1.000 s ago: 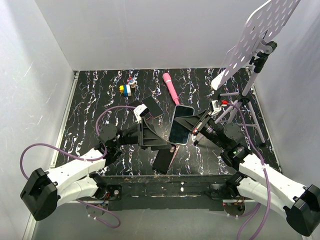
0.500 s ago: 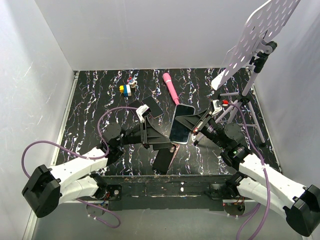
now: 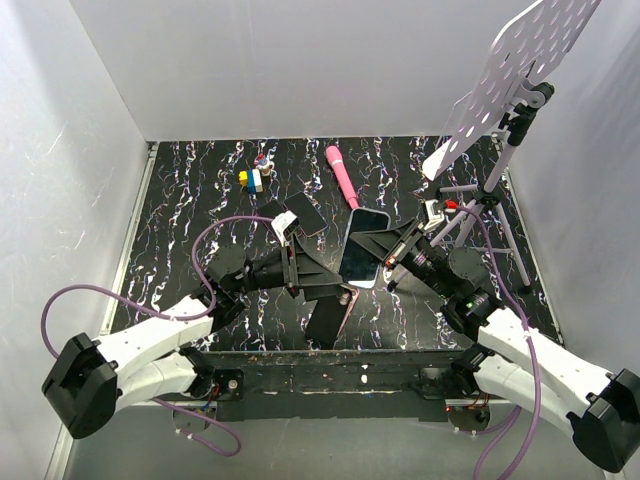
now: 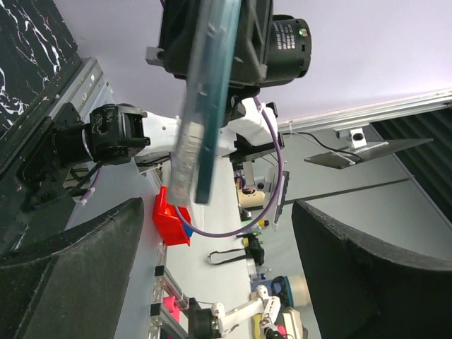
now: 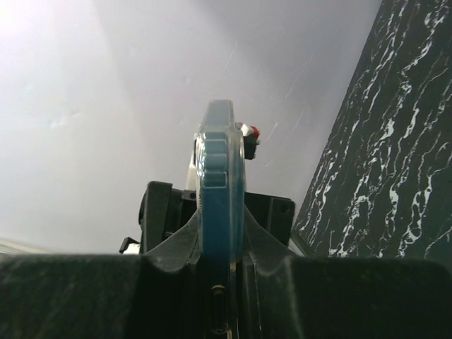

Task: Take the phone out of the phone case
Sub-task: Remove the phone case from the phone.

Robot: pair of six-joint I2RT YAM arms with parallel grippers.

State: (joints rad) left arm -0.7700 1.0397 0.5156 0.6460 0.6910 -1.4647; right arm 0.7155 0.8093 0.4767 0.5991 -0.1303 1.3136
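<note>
My right gripper is shut on a slim phone with a glossy dark screen and a light blue rim, and holds it tilted above the table. In the right wrist view the phone stands edge-on between the fingers of that gripper. My left gripper is open just left of the phone; in its wrist view the fingers stand wide apart below the phone's edge. The pale pink case lies dark side up near the front edge, below my left gripper.
A pink wand and a bare black phone lie further back. Small coloured blocks sit at the back left. A tripod with a white perforated panel stands at the right. White walls enclose the table.
My left wrist has shifted slightly down, with its fingers still open beside the phone. The right gripper and the phone have stayed put.
</note>
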